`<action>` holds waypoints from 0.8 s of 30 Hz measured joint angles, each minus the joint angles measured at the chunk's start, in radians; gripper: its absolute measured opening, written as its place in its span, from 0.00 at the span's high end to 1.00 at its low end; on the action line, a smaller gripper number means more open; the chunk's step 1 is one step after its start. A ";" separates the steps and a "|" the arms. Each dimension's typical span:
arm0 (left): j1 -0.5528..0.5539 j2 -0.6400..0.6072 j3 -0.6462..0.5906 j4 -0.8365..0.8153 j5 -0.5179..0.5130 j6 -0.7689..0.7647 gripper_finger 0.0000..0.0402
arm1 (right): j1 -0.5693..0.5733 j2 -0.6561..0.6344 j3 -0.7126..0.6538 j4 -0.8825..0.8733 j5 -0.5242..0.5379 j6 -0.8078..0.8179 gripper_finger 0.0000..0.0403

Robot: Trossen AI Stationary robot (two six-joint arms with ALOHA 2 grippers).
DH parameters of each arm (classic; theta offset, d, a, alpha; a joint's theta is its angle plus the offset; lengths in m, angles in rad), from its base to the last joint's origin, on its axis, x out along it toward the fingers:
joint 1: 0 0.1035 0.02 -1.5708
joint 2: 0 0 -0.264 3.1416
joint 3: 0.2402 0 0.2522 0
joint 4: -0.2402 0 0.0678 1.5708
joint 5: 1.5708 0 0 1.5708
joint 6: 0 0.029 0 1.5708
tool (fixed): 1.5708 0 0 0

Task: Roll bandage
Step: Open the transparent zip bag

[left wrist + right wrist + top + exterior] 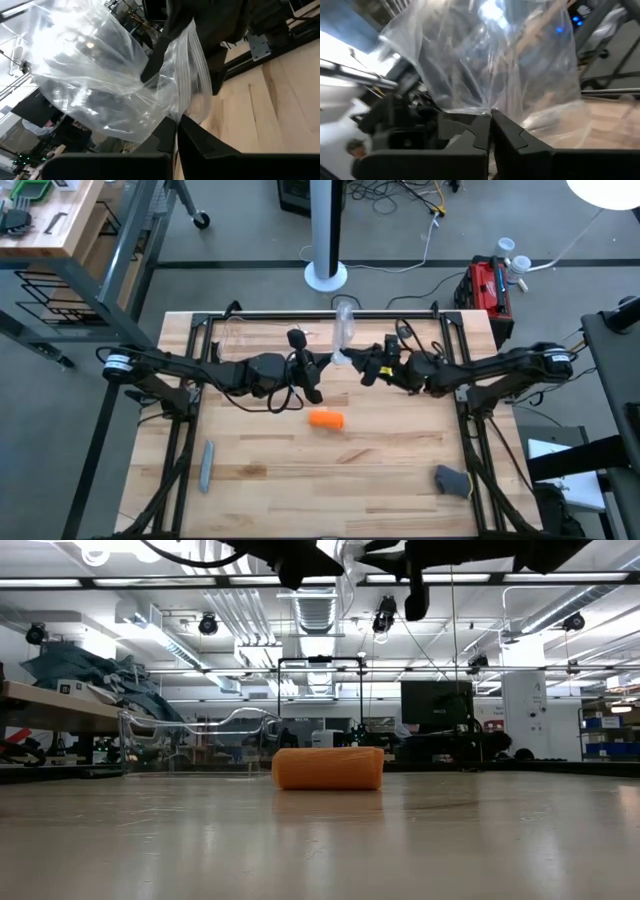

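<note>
Left pincer (176, 131): fingers pressed together on an edge of the clear plastic bag (100, 85), raised above the table's (380, 480) middle.
Right pincer (490, 125): closed on the same bag (495, 55) from the opposite side, facing the left one.
Bandage (326, 420): a stubby orange roll lying on its side on the table, just nearer than both pincers, touching neither.
Grey bar (206, 465): near-left on the table, well apart from the roll.
Dark grey object (452, 480): near-right corner.
</note>
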 joint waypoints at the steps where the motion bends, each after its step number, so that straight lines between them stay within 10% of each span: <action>1: 0.000 -0.001 0.000 -0.004 0.000 0.000 1.00 | -0.003 -0.009 0.000 -0.017 0.000 -0.014 0.96; 24: 0.074 -0.015 0.018 -0.183 0.111 -0.192 1.00 | 0.034 -0.133 0.003 -0.221 0.202 -0.570 0.60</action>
